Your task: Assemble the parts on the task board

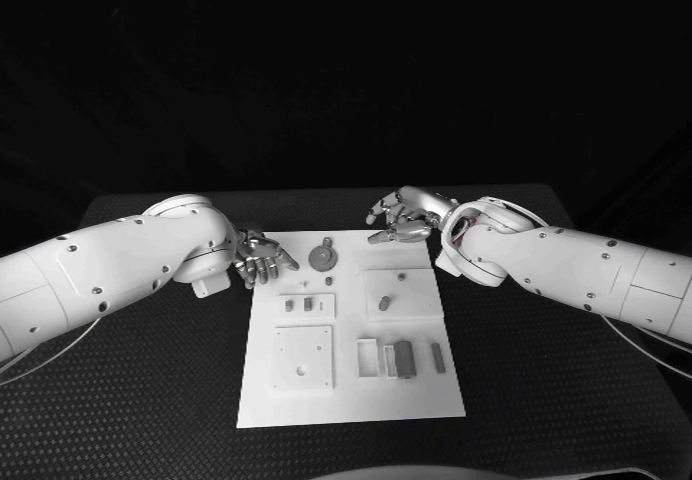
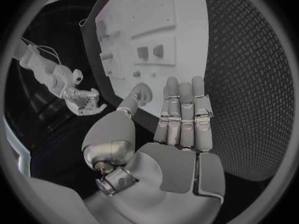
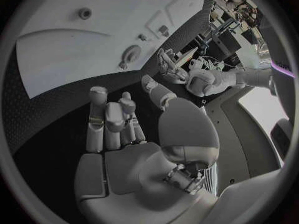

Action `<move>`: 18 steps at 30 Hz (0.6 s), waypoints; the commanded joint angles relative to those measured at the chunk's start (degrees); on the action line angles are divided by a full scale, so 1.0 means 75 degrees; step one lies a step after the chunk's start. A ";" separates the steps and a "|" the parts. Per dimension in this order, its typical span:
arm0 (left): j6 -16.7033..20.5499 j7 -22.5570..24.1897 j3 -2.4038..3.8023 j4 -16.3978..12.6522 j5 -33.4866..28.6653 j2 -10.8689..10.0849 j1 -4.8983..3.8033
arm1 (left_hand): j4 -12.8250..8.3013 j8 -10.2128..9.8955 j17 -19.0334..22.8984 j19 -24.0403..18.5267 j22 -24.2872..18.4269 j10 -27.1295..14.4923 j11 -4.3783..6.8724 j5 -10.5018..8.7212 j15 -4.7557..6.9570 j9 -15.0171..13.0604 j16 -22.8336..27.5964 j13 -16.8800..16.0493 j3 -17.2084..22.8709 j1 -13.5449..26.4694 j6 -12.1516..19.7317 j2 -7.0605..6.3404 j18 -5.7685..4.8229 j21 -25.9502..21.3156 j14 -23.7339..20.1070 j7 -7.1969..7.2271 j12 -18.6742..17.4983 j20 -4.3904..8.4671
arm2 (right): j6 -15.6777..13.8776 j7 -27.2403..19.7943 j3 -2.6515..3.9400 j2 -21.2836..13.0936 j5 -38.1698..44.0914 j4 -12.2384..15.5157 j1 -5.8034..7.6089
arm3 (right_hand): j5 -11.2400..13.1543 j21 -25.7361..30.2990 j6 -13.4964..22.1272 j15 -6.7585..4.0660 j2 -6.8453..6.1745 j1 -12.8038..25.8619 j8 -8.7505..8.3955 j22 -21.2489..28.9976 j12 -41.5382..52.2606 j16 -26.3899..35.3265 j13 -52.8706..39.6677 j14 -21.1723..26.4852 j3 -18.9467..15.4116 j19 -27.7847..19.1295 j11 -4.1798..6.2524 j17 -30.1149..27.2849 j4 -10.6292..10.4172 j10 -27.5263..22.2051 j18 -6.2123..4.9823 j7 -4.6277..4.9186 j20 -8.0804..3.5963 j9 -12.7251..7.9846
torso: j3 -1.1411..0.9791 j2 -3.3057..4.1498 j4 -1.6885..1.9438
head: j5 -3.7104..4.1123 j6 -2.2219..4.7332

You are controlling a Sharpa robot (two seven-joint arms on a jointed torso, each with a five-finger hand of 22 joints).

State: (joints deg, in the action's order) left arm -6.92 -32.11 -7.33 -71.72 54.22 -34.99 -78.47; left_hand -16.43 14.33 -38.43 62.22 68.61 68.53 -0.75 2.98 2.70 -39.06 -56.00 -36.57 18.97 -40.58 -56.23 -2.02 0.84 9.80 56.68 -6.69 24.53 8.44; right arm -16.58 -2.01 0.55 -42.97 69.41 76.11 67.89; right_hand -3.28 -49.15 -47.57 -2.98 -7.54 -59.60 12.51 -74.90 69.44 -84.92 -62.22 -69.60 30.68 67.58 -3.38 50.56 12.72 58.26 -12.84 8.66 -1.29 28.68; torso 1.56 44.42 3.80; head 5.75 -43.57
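**A:** Start at the near edge. What lies there?

**B:** The flat white rectangular task board (image 1: 351, 395) lies on the black textured table (image 1: 548, 370), its near strip bare. Just beyond that, on the board's left, sits one square white plate (image 1: 304, 357) with a small hole in it. To its right I count four pieces in a row: two open white trays (image 1: 368, 357), one grey block (image 1: 404, 357) and one thin grey bar (image 1: 438, 357).

**A:** And the middle of the board?

**B:** Two raised white tiles. The small left tile (image 1: 306, 305) carries two little grey parts, side by side. The larger right tile (image 1: 402, 293) holds one small grey peg (image 1: 385, 300), standing upright, and one larger grey cylinder, lying on its side.

**A:** Farther still?

**B:** One round grey disc with a short stem (image 1: 325, 257) lies near the board's far edge.

**A:** The hands?

**B:** Two. The silver left hand (image 1: 260, 260) hovers at the board's far left corner, fingers stretched out together and thumb apart, gripping nothing; in its wrist view the thumb tip (image 2: 129, 103) sits close by the disc, though I cannot tell if they touch. The silver right hand (image 1: 405, 218) hangs over the far right corner, fingers loosely curled, thumb apart, nothing held.
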 commanded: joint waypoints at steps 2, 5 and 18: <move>0.1708 0.1239 0.0016 -0.0244 -0.0316 -0.0193 -0.0084 | -0.0002 -0.0135 0.0383 -0.0507 -0.0305 -0.0615 -0.0337 0.0003 -0.0397 0.0060 0.0577 0.0394 0.0315 -0.0957 0.0388 -0.0120 -0.0089 -0.0481 -0.0540 -0.0225 -0.0546 -0.0384 | 0.0021 -0.0055 0.0003 -0.0020 0.0005 -0.0020 -0.0003 | -0.0019 0.0030 0.0106 -0.0005 -0.0066 0.0027 0.0009 -0.0140 0.0049 0.0025 0.0010 0.0065 -0.0007 -0.0012 0.0016 -0.0009 -0.0040 -0.0053 -0.0288 0.0148 -0.0051 -0.0008 | 0.0007 -0.0009 0.0018 | 0.0024 0.0047; 0.2082 0.2050 0.0008 -0.0401 -0.0036 -0.0200 -0.0083 | 0.0022 -0.0210 0.0609 -0.0586 -0.0467 -0.1075 -0.0636 -0.0008 -0.0617 0.0161 0.0794 0.0786 0.1029 -0.1986 0.0607 -0.0442 -0.0037 -0.0681 -0.0672 -0.0339 -0.0995 -0.0609 | -0.0017 -0.0063 0.0003 -0.0025 0.0005 -0.0038 -0.0003 | -0.0019 0.0030 0.0108 -0.0005 -0.0067 0.0027 0.0008 -0.0140 0.0049 0.0025 0.0011 0.0065 -0.0007 -0.0012 0.0016 -0.0009 -0.0040 -0.0053 -0.0288 0.0148 -0.0051 -0.0008 | 0.0009 -0.0003 0.0014 | 0.0032 0.0072; 0.3254 0.4086 -0.0667 -0.0637 0.3150 0.0119 0.0006 | 0.0003 -0.0179 0.0742 -0.0209 -0.0473 -0.1009 -0.0742 -0.0005 -0.0544 0.0437 0.0573 0.1696 0.1796 -0.3644 0.0537 -0.0802 0.0048 -0.0669 -0.0365 -0.0141 -0.1792 -0.0585 | -0.0298 -0.0055 0.0003 -0.0011 -0.0015 -0.0089 -0.0002 | -0.0019 0.0030 0.0123 -0.0004 -0.0076 0.0028 0.0000 -0.0141 0.0050 0.0025 0.0014 0.0063 -0.0009 -0.0009 0.0014 -0.0009 -0.0043 -0.0054 -0.0288 0.0151 -0.0051 -0.0013 | 0.0015 0.0009 0.0000 | 0.0047 0.0145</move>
State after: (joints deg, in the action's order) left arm 12.86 -7.77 -12.41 -76.63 69.57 -34.29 -78.45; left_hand -16.45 13.04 -32.92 60.64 65.01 60.70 -6.37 2.99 -1.37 -35.80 -51.67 -23.85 32.11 -67.49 -52.06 -7.90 0.85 4.56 53.83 -7.79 11.06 4.06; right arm -17.44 -2.04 0.55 -43.09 69.37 75.47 67.89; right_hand -3.28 -49.15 -47.56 -2.98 -7.54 -59.60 12.51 -74.90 69.44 -84.92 -62.17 -69.60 30.68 67.35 -3.38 50.56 12.72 58.26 -12.84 8.65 -1.32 28.64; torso 1.66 44.48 3.81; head 6.05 -42.57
